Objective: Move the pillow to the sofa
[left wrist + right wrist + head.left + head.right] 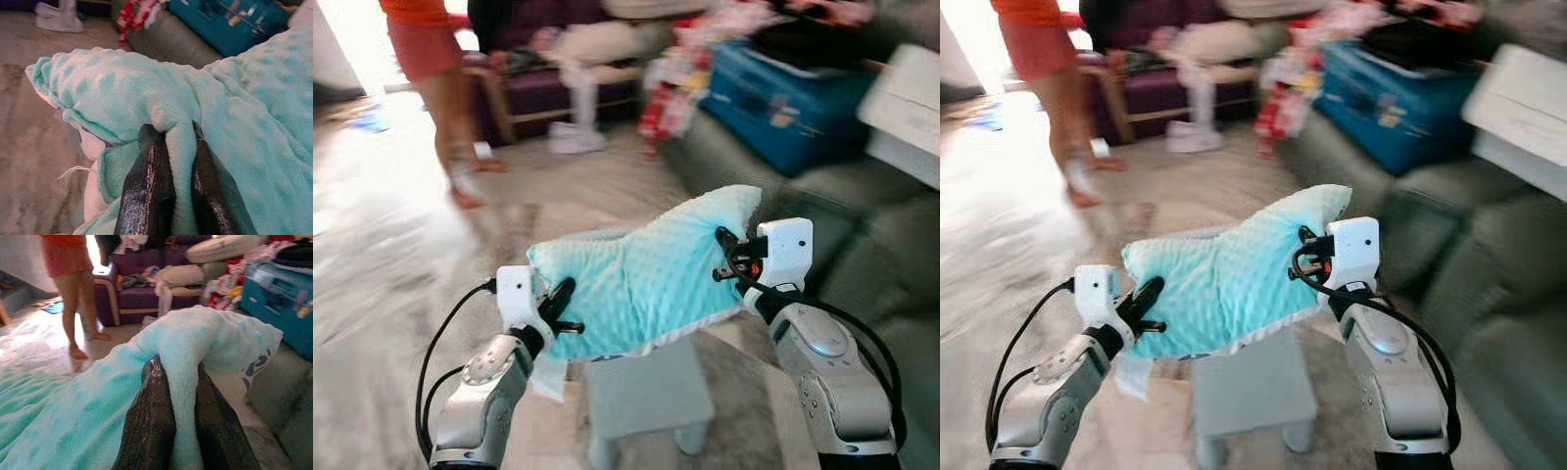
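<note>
A turquoise dotted pillow (641, 274) hangs in the air between both arms, above a small grey stool. My left gripper (558, 305) is shut on the pillow's left edge; the left wrist view shows a fold of its fabric pinched between the black fingers (146, 186). My right gripper (729, 257) is shut on the pillow's right corner, with cloth squeezed between its fingers (151, 421). The grey-green sofa (862, 245) stretches along the right side, close to my right arm.
A blue suitcase (793, 98) and a white box (911, 108) lie on the sofa. A grey stool (646, 397) stands right below the pillow. A person in red (435, 59) stands at the back left, near a purple bench (558, 88) heaped with clothes.
</note>
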Robot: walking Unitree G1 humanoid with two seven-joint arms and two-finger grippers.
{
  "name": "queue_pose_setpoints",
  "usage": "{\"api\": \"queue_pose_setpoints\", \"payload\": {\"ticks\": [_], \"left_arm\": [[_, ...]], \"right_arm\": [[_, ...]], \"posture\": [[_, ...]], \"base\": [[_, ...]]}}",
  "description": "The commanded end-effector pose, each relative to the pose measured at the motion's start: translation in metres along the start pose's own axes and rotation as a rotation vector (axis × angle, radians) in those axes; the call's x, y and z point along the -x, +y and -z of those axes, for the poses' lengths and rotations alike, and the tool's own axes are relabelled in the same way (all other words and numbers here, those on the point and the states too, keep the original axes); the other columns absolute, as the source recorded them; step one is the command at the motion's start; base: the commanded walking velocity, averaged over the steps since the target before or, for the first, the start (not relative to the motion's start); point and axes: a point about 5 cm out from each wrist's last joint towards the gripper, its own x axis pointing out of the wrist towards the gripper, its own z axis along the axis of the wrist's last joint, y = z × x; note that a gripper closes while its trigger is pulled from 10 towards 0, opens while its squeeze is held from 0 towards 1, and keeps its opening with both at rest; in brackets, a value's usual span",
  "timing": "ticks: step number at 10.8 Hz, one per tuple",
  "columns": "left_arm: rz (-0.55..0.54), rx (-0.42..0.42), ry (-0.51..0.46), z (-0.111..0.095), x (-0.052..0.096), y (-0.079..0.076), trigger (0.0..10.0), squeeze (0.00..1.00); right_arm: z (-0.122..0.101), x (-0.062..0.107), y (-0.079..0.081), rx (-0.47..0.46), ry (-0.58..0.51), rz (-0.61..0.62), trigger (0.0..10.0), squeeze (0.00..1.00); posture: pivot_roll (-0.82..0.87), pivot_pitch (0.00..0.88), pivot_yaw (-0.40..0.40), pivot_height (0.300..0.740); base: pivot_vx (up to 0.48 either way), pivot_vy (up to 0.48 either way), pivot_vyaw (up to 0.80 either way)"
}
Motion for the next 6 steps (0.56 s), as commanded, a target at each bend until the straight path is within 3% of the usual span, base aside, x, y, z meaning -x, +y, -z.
{"api": "queue_pose_setpoints", "payload": {"ticks": [1,4,6], "left_arm": [[0.013,-0.01,0.003,-0.0006,-0.0012,-0.0009,10.0,0.0],[-0.006,0.041,0.008,0.001,-0.0007,-0.0002,10.0,0.0],[-0.014,0.046,0.008,-0.0004,-0.0022,-0.0009,10.0,0.0]], "right_arm": [[-0.0044,-0.0006,0.001,-0.001,-0.013,-0.004,10.0,0.0],[-0.0046,0.0,0.0006,0.001,-0.012,-0.005,10.0,0.0],[-0.0055,0.0006,0.0022,0.004,-0.021,-0.015,10.0,0.0]], "posture": [[-0.23,0.026,0.019,0.74],[-0.23,0.028,0.017,0.74],[-0.23,0.029,0.015,0.74]], "base": [[0.0,0.0,-0.8],[0.0,0.0,-0.8],[0.0,0.0,0.0]]}}
